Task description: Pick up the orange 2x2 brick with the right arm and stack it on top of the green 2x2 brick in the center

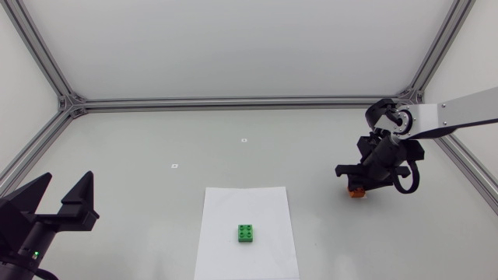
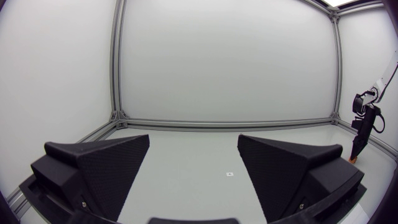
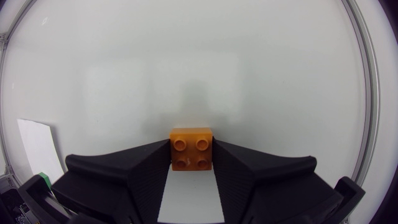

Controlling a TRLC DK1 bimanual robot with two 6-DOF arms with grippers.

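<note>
Progress: grasp made, carry and stacking not yet done.

- Right end effector (image 3: 193, 154) is clamped on the orange brick (image 3: 191, 148). In the right wrist view, both fingers press the brick's opposite sides, studs facing up toward the camera.
- In the head view, the orange brick (image 1: 357, 193) shows only as a small patch under the right end effector (image 1: 359, 185). It is off at the right side of the bench (image 1: 156, 140), well apart from the centre. I cannot tell whether it rests on the bench or is just clear of it.
- Green brick (image 1: 247, 233) sits alone on the white paper sheet (image 1: 245, 204) at centre, studs up, nothing on top. A sliver of green (image 3: 42, 178) and the sheet's corner (image 3: 36, 144) show at the side of the right wrist view, beside the end effector.
- Left end effector (image 1: 68, 185) is parked at the left edge of the bench, fingers wide apart, nothing between them. The left wrist view confirms this, with a bare gap at the left end effector (image 2: 193, 149).

Judgement:
- About a third along.
- Left to do: lift the brick, carry it to the centre, line up its studs over the green brick, press down, let go.
- The brick looks square in the fingers, which should help alignment.

Containers: none in view. No bin, tray or box on the bench. The paper sheet is the only thing that carries anything, and it carries the green brick alone.
</note>
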